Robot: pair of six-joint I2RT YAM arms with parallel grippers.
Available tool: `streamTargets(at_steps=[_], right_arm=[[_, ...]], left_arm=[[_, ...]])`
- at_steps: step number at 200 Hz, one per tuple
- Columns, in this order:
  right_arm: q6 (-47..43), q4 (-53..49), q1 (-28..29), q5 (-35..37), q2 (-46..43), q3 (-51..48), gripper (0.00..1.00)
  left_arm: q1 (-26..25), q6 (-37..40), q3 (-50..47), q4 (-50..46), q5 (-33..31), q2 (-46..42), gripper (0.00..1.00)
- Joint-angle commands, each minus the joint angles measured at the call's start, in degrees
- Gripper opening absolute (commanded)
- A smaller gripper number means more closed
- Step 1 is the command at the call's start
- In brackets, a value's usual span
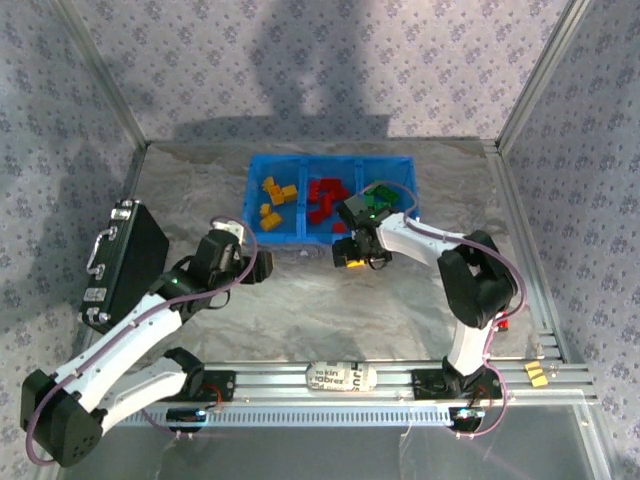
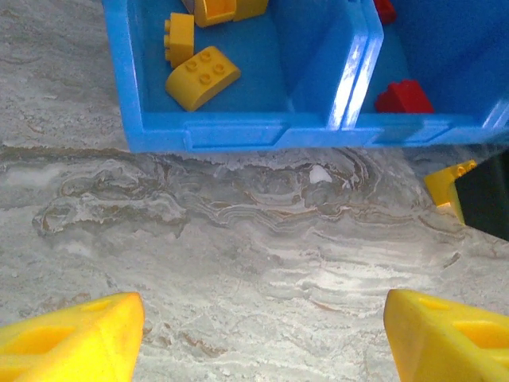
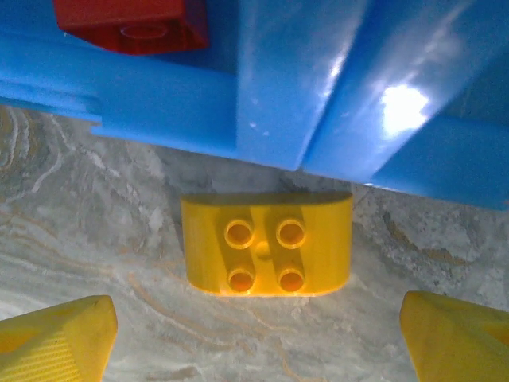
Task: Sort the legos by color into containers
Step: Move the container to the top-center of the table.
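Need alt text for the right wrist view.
A yellow four-stud plastic lego brick lies on the grey marbled table, close in front of the blue plastic bin. The right gripper hangs above, jaws wide open, clear of it. A red plastic brick sits inside the bin.

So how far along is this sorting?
Nearly done. Yellow legos lie in the left compartment of the blue bin, red legos in the middle, green legos on the right. In hand: nothing; the right gripper hangs open over a yellow brick on the table. A few more loose bricks lie outside the bin, off to the right.
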Motion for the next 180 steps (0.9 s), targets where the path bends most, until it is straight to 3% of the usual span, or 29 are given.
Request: streamTargets(at_steps=[1,65,145,180], right_arm=[[0.74,-1.72,0.57,2.08,2.96,2.39,0.94],[2.22,-1.74,0.32,4.05,6.26,4.46,0.94],[-0.46,-5.08,-4.63,2.03,9.96,14.24,0.92],[0.12,-4.56,-3.03,2.58,8.08,11.95,0.93]], left_arm=[[-0.49,-0.9,-0.73,-0.94,-0.64,-1.91,0.79],[-0.61,-0.99,-1.42,-0.78,-0.97,-3.12,0.79],[-0.71,-1.68,-1.52,-1.06,-0.73,-4.04,0.79],[-0.83,-1.86,-1.78,-0.91,-0.67,-4.2,0.79]])
